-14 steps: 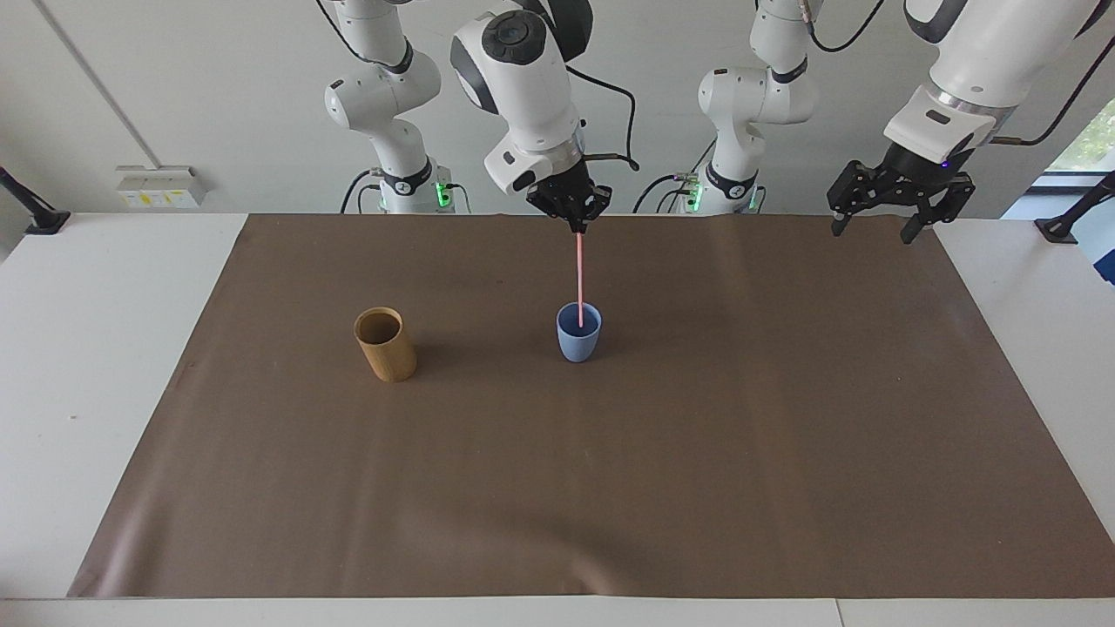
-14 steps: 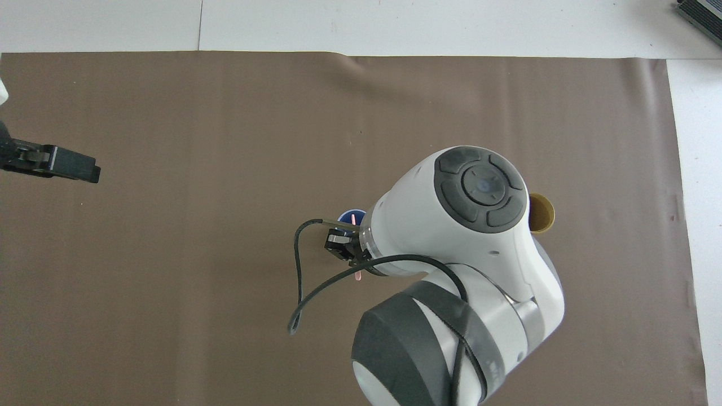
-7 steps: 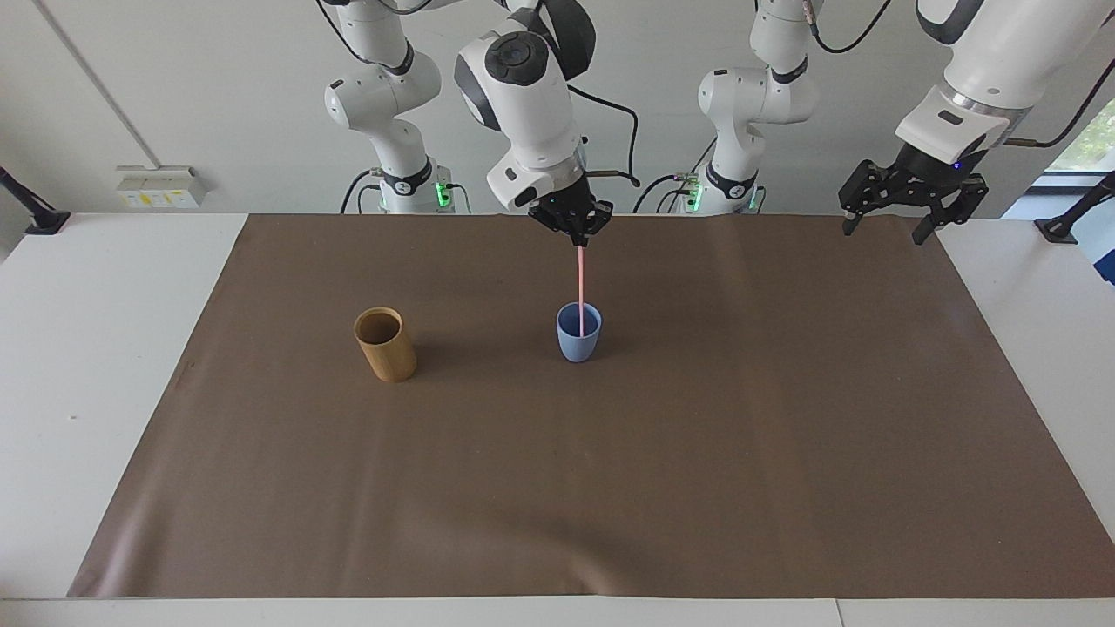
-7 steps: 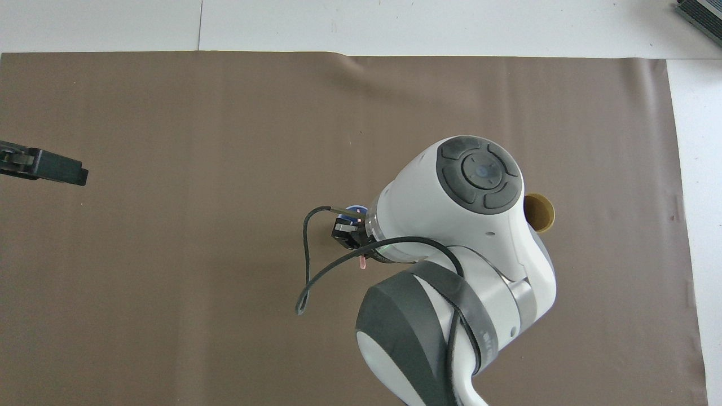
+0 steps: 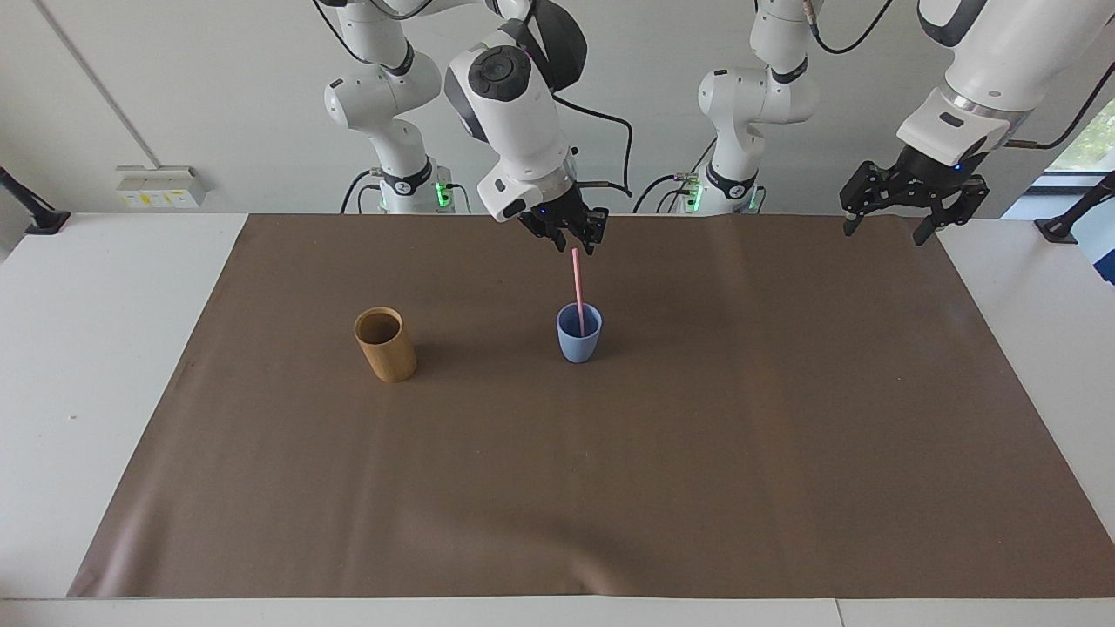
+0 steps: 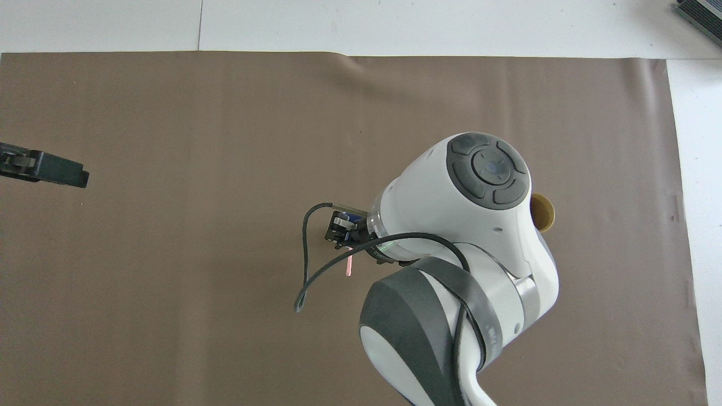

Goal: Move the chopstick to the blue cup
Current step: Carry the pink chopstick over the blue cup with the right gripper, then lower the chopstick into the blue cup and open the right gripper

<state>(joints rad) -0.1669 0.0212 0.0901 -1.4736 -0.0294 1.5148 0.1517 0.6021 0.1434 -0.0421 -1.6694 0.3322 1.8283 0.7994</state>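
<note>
The chopstick [image 5: 577, 292] is standing in the blue cup [image 5: 578, 333], leaning slightly. The right gripper [image 5: 575, 242] is hanging over the cup, fingers spread and clear of the stick's top. The left gripper [image 5: 887, 228] is waiting over the left arm's end of the worktop [image 5: 104, 348], fingers spread.

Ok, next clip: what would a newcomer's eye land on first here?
Probably the pink chopstick standing in the blue cup at mid-table, leaning on its rim, with the right gripper just above its top, jaws open. Next, the bamboo cup beside it, toward the right arm's end.
</note>
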